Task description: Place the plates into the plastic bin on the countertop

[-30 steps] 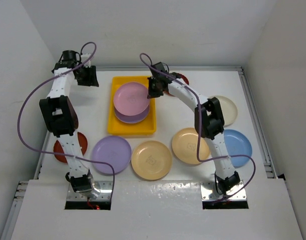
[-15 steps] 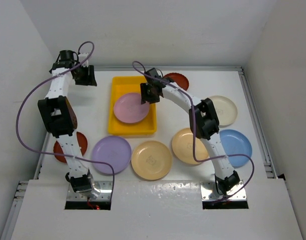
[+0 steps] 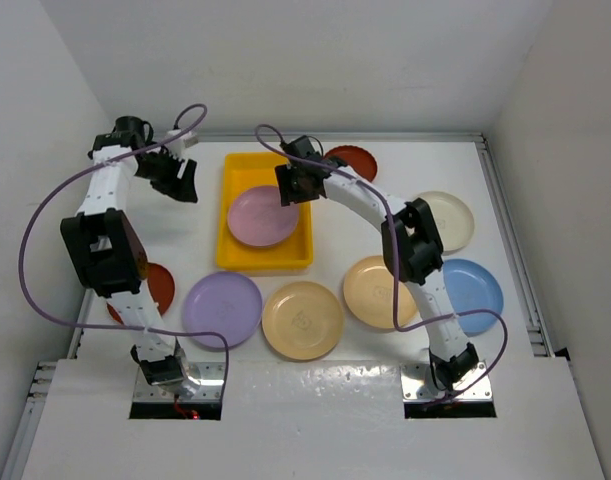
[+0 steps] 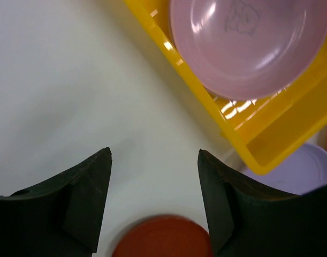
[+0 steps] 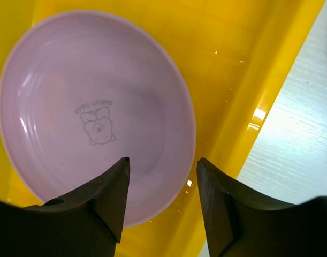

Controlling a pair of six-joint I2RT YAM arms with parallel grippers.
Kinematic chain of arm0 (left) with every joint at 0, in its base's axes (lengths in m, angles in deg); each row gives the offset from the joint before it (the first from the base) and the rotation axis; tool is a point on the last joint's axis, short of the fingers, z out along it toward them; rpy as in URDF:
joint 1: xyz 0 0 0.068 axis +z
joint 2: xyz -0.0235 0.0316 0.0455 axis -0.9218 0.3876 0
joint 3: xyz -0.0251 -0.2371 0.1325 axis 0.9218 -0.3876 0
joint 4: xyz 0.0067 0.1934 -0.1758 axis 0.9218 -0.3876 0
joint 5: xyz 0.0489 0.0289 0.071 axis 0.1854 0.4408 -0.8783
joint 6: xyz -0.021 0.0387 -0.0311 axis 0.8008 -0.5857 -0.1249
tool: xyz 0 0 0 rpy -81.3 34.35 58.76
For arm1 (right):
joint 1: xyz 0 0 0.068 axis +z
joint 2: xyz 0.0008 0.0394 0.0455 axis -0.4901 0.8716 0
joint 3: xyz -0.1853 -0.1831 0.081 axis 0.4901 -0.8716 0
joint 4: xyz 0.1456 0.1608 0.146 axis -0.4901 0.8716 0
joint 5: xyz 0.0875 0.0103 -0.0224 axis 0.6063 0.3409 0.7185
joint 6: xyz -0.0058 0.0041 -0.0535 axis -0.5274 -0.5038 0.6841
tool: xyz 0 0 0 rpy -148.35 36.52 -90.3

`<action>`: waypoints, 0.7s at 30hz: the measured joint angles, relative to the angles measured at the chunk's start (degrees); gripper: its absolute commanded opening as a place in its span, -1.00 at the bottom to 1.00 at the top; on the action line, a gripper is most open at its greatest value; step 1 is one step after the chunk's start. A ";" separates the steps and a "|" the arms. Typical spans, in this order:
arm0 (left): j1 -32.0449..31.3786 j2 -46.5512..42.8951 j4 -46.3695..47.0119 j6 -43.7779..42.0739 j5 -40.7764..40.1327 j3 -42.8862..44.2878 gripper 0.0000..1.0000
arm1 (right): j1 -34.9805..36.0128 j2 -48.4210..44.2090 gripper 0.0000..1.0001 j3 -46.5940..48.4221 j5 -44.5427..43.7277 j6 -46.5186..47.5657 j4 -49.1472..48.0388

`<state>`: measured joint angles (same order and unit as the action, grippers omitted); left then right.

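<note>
The yellow plastic bin stands at the back middle of the countertop with a pink plate lying flat in it. My right gripper hangs open over the plate's right edge, holding nothing; in the right wrist view the pink plate and bin lie below my gripper. My left gripper is open just left of the bin, above bare countertop. The left wrist view shows my gripper, the bin's rim, the pink plate and a dark red plate.
Loose plates lie round the arms: purple, tan-yellow, a second tan one, light blue, cream, dark red behind the bin and dark red by the left arm. White walls close in left, back and right.
My right gripper has opened and let go of the pink plate, which now lies flat in the bin. My left gripper has swung towards the front of the countertop and up a little.
</note>
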<state>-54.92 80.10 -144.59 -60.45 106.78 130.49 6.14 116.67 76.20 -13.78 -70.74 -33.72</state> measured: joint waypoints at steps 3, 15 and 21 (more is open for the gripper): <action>0.52 -3.78 -1.62 -2.27 0.26 -6.36 0.36 | -0.07 -0.70 -0.01 -0.26 0.26 0.15 -1.14; 0.83 -15.45 -5.33 -11.93 -2.80 -27.52 0.31 | -0.11 -1.01 -0.14 -0.66 0.96 -0.20 -1.57; -0.04 -17.70 -3.06 -13.35 -7.54 -42.23 0.34 | -0.44 -11.34 0.06 -9.31 -0.96 -0.50 -3.63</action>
<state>-54.96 62.40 -147.65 -73.81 99.24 88.27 5.70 105.33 66.88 -14.74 -71.24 -37.34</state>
